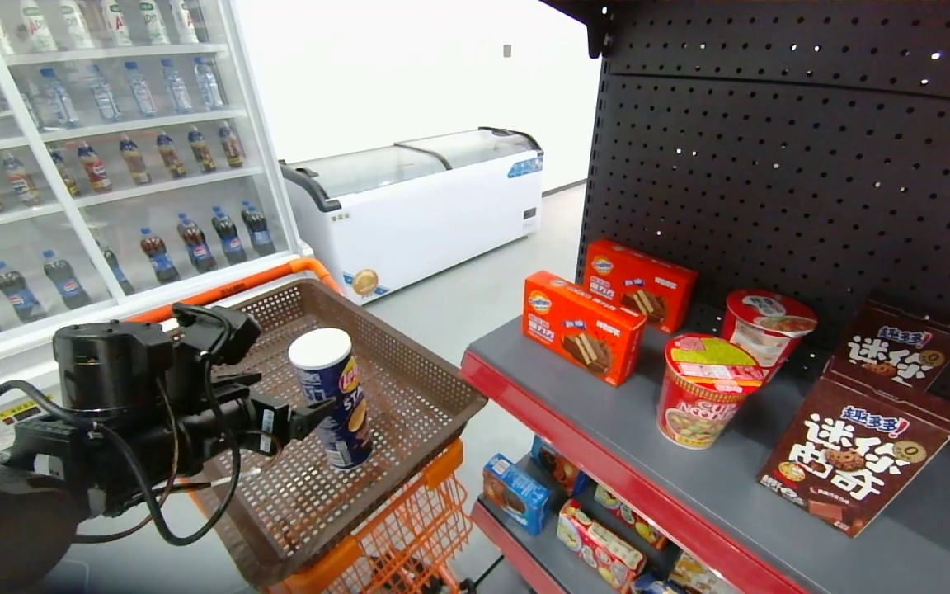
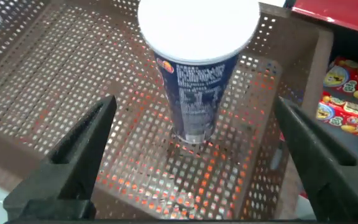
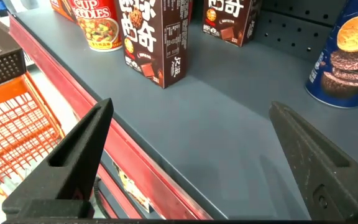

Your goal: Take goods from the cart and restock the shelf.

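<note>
Blue white-lidded can (image 1: 335, 396) stands clear inside brown mesh basket (image 1: 430, 388), left pincer (image 2: 194, 104) wide open just short of it; right pincer (image 3: 191, 107) gapes empty above grey shelf (image 3: 229, 146).

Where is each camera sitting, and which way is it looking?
Head view: on the robot's head, looking forward and down at the basket, the chips can and the shelf; the left gripper shows beside the can.
Left wrist view: on the left wrist, looking past its open fingers down at the can in the basket.
Right wrist view: on the right wrist, looking past the open right gripper across the shelf at a noodle cup and a brown box.
Shared: head and left wrist views show the can; head and right wrist views show the shelf.
</note>
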`<state>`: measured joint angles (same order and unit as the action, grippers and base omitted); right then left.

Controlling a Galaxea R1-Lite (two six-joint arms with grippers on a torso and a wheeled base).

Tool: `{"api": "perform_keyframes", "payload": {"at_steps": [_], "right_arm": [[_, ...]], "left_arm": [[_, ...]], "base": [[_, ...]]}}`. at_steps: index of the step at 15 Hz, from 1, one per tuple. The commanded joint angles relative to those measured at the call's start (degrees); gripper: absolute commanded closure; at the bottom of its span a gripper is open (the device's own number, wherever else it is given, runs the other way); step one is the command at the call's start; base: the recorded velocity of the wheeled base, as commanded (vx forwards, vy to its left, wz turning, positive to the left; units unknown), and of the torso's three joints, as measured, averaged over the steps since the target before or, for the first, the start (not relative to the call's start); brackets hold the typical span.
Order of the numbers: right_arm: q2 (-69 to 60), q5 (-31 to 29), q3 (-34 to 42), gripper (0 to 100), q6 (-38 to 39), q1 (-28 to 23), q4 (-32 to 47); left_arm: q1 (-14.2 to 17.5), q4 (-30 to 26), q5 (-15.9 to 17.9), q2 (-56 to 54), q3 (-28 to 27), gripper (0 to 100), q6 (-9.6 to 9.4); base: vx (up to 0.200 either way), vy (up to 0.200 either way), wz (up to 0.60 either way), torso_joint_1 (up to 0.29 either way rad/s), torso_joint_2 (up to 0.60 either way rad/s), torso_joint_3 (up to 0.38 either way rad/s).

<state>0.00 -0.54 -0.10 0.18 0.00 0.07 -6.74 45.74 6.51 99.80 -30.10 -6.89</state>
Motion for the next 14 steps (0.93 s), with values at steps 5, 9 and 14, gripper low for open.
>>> {"api": "perform_keyframes", "payload": {"at_steps": [5, 9, 14], "right_arm": [[0.09, 0.01, 0.01, 0, -0.01, 0.00, 0.01], [0.09, 0.01, 0.01, 0, -0.01, 0.00, 0.01], [0.09, 0.01, 0.01, 0, -0.01, 0.00, 0.01]], "left_arm": [[-0.20, 7.43, -0.01, 12.61, -4.09, 0, -0.41], [-0.99, 9.54, -0.01, 17.35, -7.61, 0, -0.41], [-1.87, 9.63, -0.88, 21.40, -11.21, 0, -0.41]], "base": [[0.000, 0.000, 0.00, 0.000, 0.00, 0.000], [0.000, 0.000, 0.00, 0.000, 0.00, 0.000], [0.000, 0.000, 0.00, 0.000, 0.00, 0.000]]}}
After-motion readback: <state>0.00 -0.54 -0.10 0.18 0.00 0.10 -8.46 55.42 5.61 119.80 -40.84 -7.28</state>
